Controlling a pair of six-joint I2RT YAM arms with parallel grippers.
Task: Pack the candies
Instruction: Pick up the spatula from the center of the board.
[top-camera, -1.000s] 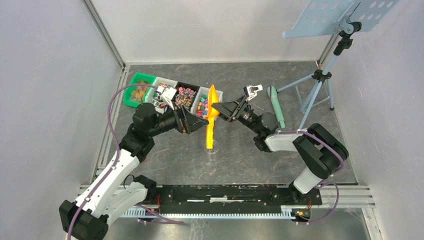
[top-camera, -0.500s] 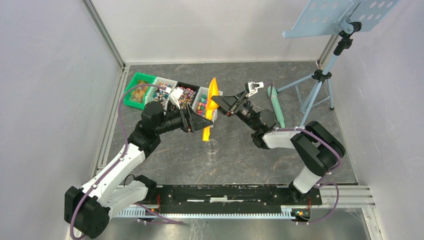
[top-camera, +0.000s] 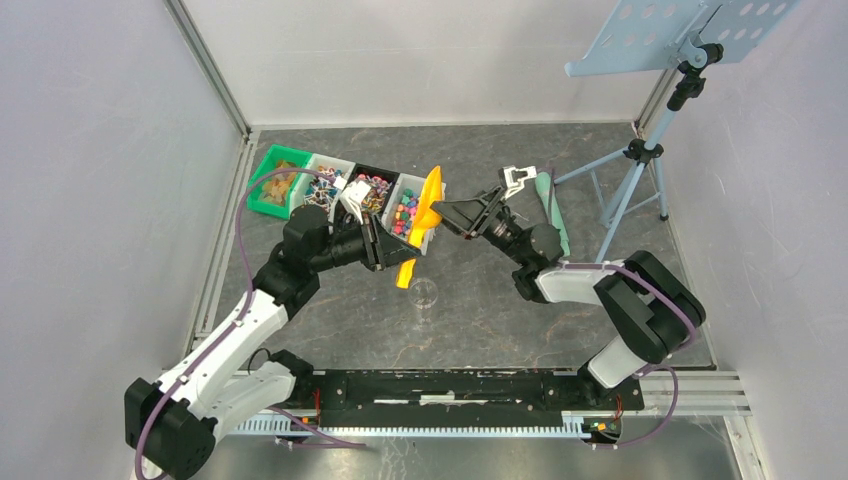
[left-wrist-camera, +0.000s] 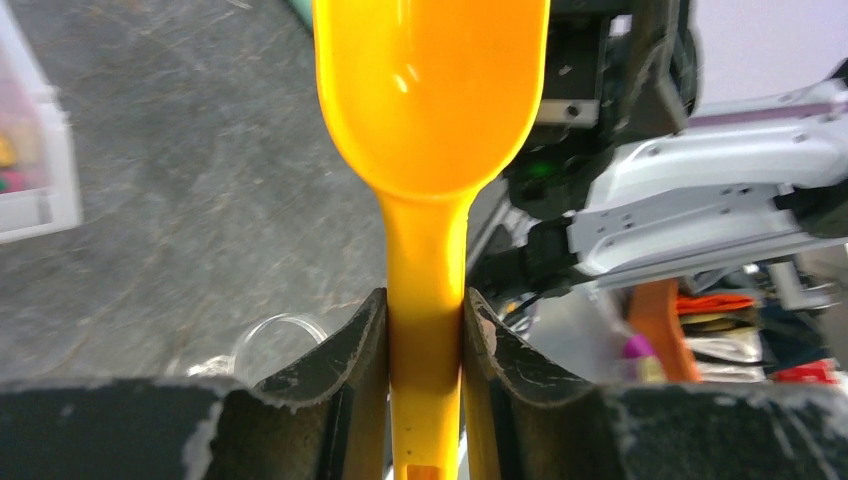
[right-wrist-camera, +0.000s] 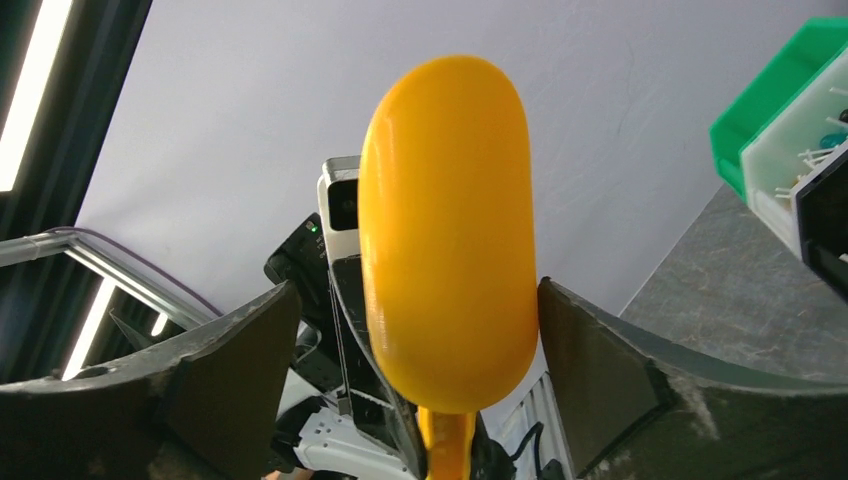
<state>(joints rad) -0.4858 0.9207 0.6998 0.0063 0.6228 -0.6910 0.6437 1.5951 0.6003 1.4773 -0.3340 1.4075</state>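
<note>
One scoop (left-wrist-camera: 430, 100) up in the air; left gripper (left-wrist-camera: 425, 312) pinches its handle tight; right gripper (right-wrist-camera: 420, 300) gapes wide either side of the bowl, not touching; candies (top-camera: 372, 190) sit in bins (top-camera: 335, 160) just behind the left gripper.

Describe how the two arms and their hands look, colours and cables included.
Both arms are alike: the left arm and right arm have white shells between bulky black joints, and a purple cable loops along each. The left hand and right hand are black, with two broad wedge-shaped fingers whose edges look scuffed and chipped. A small white camera mount sits at each wrist.
</note>
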